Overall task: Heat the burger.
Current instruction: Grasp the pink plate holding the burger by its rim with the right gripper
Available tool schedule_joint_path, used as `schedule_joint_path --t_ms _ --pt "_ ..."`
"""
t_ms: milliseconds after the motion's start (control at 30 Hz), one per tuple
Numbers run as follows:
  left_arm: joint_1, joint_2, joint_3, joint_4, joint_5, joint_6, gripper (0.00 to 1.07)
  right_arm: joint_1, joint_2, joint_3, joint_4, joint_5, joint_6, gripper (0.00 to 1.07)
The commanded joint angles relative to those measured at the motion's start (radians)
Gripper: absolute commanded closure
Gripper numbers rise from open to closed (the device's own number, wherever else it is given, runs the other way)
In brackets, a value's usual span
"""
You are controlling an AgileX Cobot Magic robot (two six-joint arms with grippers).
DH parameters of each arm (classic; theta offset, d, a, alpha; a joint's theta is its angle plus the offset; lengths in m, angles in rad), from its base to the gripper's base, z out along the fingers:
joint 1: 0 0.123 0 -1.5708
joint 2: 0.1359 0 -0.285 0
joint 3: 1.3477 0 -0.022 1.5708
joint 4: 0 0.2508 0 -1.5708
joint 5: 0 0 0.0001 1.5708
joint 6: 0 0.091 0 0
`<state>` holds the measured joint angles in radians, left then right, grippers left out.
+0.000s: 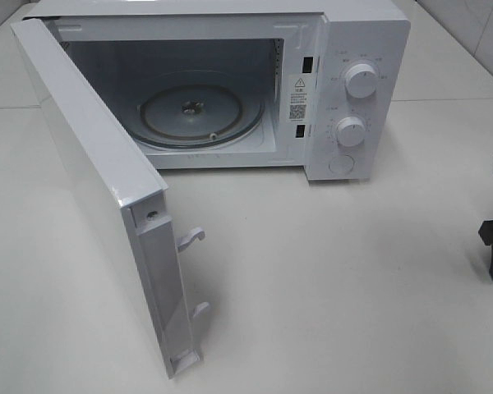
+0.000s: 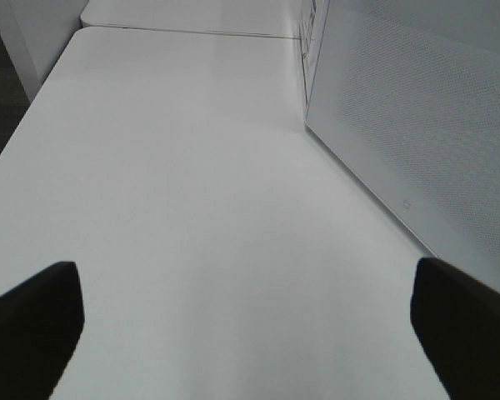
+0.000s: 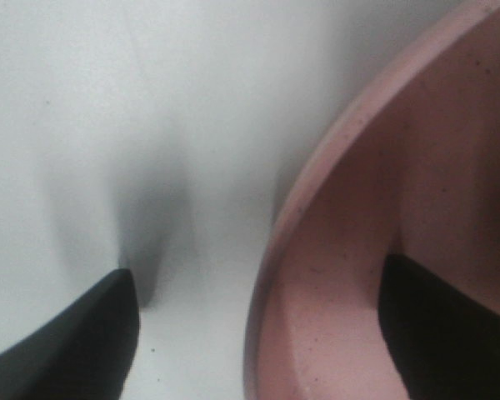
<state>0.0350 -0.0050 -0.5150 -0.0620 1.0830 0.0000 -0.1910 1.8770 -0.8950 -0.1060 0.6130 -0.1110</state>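
Right wrist, right claw (image 3: 258, 277) unclenched astride curved rim of smooth pink plate (image 3: 358, 133), left claw (image 2: 246, 273) released wide

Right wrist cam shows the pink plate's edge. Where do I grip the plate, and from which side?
Pinch the pink plate by its raised rim, coming over the edge from outside. The rim is a thin upright wall, and the right gripper straddles it now: one finger inside, the other on the table side.
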Motion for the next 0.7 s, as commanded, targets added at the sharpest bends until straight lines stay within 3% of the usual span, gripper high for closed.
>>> schedule_joint_path --t_ms 33,67,100,133,167,200,700 --pt "0.0 -0.016 0.0 -0.001 -0.012 0.0 0.04 -0.008 0.012 0.0 0.009 0.009 -0.026 0.58" --pt "0.0 -0.016 0.0 -0.001 -0.012 0.0 0.04 -0.008 0.012 0.0 0.009 0.009 -0.026 0.58" --pt "0.0 -0.016 0.0 -0.001 -0.012 0.0 0.04 -0.008 0.012 0.0 0.009 0.013 -0.026 0.77" --pt "0.0 -0.016 0.0 -0.001 -0.012 0.0 0.04 -0.008 0.012 0.0 0.009 0.014 -0.025 0.88" --pt "0.0 -0.016 0.0 -0.001 -0.012 0.0 0.04 -0.008 0.012 0.0 0.009 0.014 -0.025 0.88" --pt "0.0 -0.016 0.0 -0.001 -0.012 0.0 0.04 -0.008 0.012 0.0 0.01 0.022 -0.022 1.07" --pt "0.0 -0.016 0.0 -0.001 -0.012 0.0 0.04 -0.005 0.012 0.0 -0.028 0.026 0.084 1.07"
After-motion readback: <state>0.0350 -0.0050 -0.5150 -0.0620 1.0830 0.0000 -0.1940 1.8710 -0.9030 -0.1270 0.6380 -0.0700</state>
